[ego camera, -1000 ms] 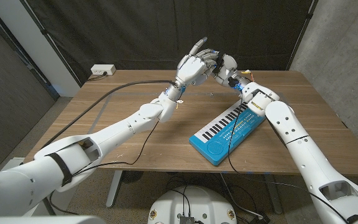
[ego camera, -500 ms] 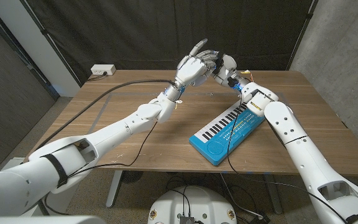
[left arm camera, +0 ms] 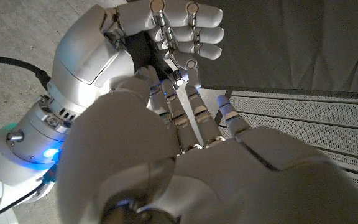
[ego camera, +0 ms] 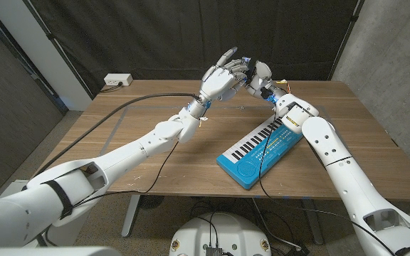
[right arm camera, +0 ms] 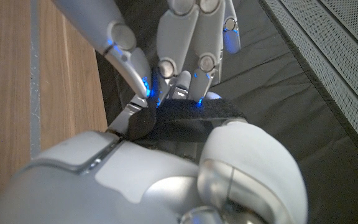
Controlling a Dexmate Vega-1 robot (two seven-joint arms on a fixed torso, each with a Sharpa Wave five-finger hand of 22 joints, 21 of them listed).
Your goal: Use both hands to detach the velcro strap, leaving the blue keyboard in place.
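The blue keyboard (ego camera: 262,147) lies slanted on the right part of the wooden table (ego camera: 155,171). Both hands are raised above the table's far edge and meet. My left hand (ego camera: 223,77) faces my right hand (ego camera: 262,77). In the right wrist view the black velcro strap (right arm camera: 194,119) runs across my right hand (right arm camera: 166,180), which holds it. The left hand's fingers (right arm camera: 191,37) and thumb pinch the strap's near end. In the left wrist view a dark piece of the strap (left arm camera: 143,51) shows inside the curled right hand (left arm camera: 104,43), beyond my left hand (left arm camera: 185,162).
A white power strip (ego camera: 117,80) sits at the table's far left corner. A thick black cable (ego camera: 130,104) crosses the table's left side. A thin cable (ego camera: 264,171) runs over the keyboard toward the front edge. A dark curtain hangs behind the table.
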